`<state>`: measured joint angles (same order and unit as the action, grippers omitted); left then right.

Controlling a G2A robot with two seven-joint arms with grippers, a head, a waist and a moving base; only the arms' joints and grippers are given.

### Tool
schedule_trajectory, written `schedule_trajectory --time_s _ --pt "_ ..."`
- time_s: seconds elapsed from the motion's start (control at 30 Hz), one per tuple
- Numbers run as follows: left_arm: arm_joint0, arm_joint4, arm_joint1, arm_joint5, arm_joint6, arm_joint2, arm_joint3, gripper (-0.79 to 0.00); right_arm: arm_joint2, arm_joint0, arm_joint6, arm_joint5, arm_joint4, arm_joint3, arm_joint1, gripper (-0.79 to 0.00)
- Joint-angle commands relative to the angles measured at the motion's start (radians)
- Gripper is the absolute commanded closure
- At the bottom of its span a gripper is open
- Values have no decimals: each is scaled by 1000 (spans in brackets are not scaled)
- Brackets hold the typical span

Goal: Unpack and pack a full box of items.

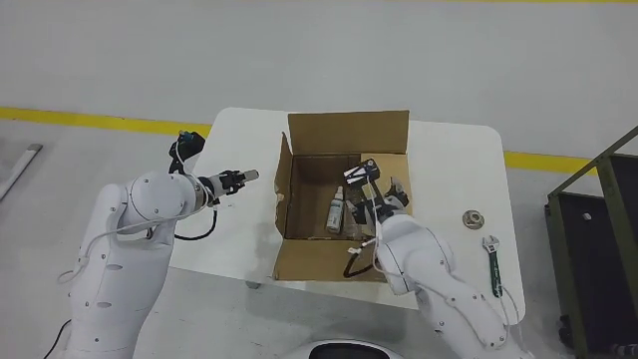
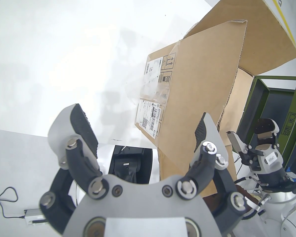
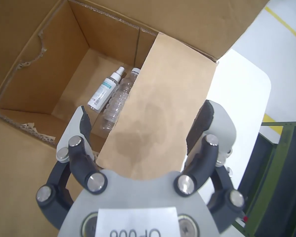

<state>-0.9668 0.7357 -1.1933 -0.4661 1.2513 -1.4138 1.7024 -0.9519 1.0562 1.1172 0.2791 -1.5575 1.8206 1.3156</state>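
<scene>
An open cardboard box (image 1: 299, 259) stands in the middle of the white table (image 1: 239, 249). Inside lie a white spray bottle (image 3: 105, 87) with a teal label and, beside it, a clear plastic bottle (image 3: 118, 102); both also show in the top view as spray bottle (image 1: 336, 209) and clear bottle (image 1: 357, 214). My right gripper (image 3: 145, 112) is open above the box's right side, its fingers straddling the inward-leaning right flap (image 3: 162, 94) without touching it. My left gripper (image 2: 144, 122) is open and empty, left of the box (image 2: 192, 80), pointing at its labelled side wall.
A round metal part (image 1: 473, 219) and a green-handled wrench (image 1: 492, 264) lie on the table right of the box. A dark green cart (image 1: 598, 239) stands off the table's right edge. Bare table lies left of the box.
</scene>
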Motion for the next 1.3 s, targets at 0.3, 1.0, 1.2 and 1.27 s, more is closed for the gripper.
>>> schedule_trajectory --time_s 0.3,1.0,1.2,1.27 --pt "0 0 0 0 0 0 0 -785 139 -184 121 96 -75 -246 74 -785" --pt "0 0 0 0 0 0 0 -785 129 -242 195 59 -122 -369 141 -323" --pt "0 0 0 0 0 0 0 -785 110 -236 200 47 -139 -368 152 -286" --pt "0 0 0 0 0 0 0 -785 103 -233 202 44 -149 -364 155 -305"
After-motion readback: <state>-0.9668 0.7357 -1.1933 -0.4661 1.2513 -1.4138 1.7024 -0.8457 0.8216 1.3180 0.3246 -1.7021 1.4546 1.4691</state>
